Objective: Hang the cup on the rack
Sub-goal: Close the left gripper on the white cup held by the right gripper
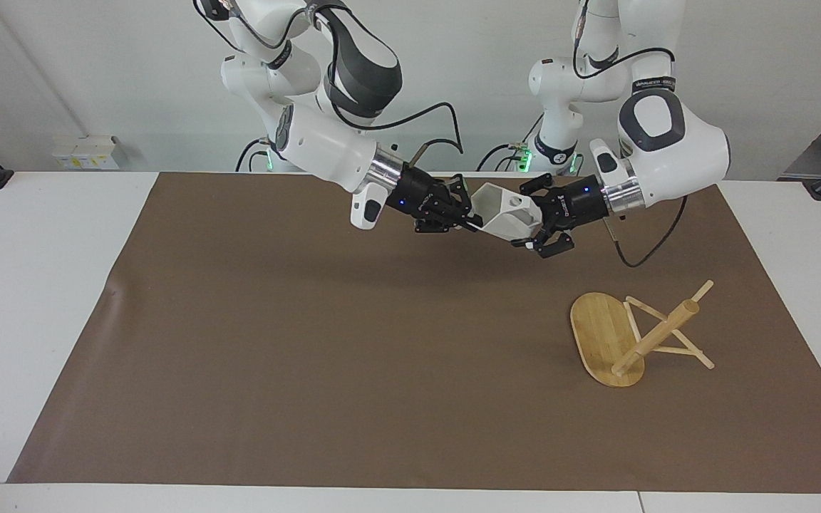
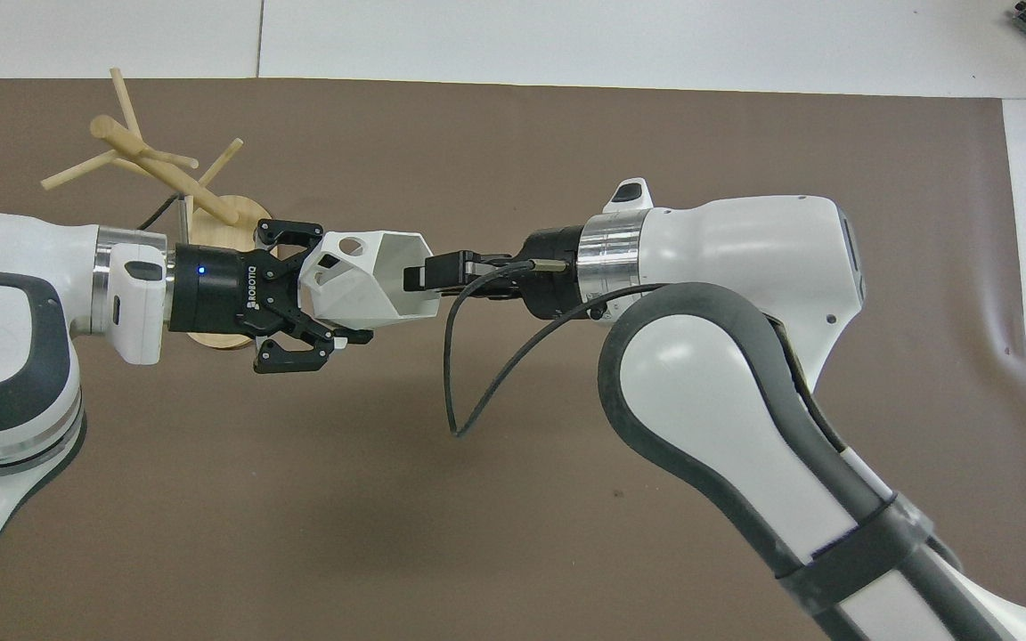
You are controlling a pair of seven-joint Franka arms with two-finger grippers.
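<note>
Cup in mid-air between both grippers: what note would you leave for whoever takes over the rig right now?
Left gripper: shut on the cup at its base end, over the mat.
Right gripper: at the cup's rim; hold unclear.
Rack: standing at the left arm's end of the table, pegs bare.
Done: cup lifted, in the left gripper.
Left: back the right arm away, hang the cup on a peg.

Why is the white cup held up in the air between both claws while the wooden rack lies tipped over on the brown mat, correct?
Not quite: the facing view shows the rack standing upright on its base. The cup is indeed aloft between the left claw and right claw.
</note>
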